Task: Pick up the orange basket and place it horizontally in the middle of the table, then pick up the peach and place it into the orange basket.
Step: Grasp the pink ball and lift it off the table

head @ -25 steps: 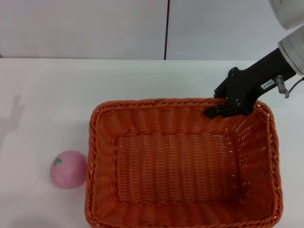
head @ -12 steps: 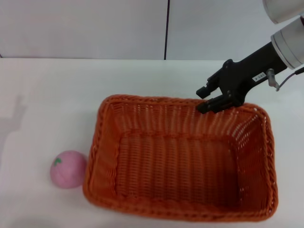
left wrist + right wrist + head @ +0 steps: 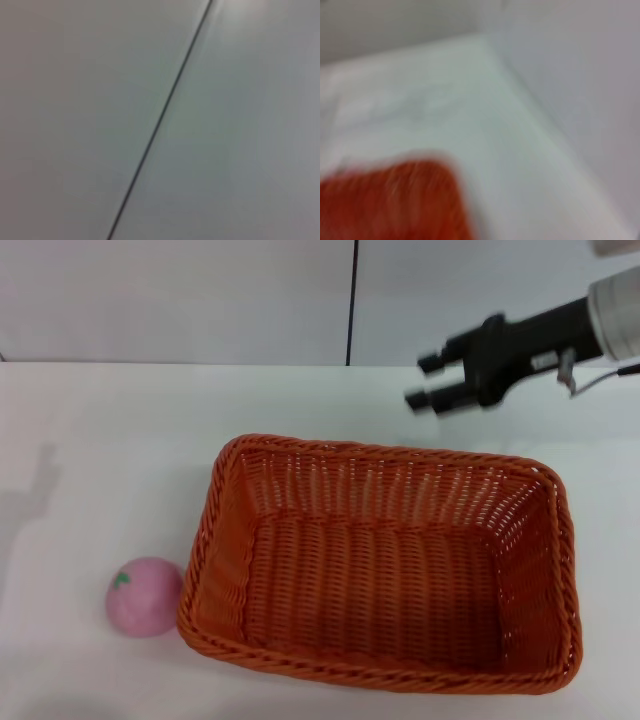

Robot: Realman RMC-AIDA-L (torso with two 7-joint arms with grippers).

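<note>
Two fingers of the right end effector [image 3: 422,381] are held apart, empty, above the far side of the bench [image 3: 110,440], clear of the orange basket [image 3: 385,575]. Just beside the basket's left wall, the peach [image 3: 145,596] is seen.

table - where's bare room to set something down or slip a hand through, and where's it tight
Free: the table left of and behind the basket, and the strip between the basket's far rim and the wall, under the open right gripper. Tight: the peach sits right beside the basket's left wall, with barely a gap, and the basket reaches nearly to the near and right edges of the head view.
</note>
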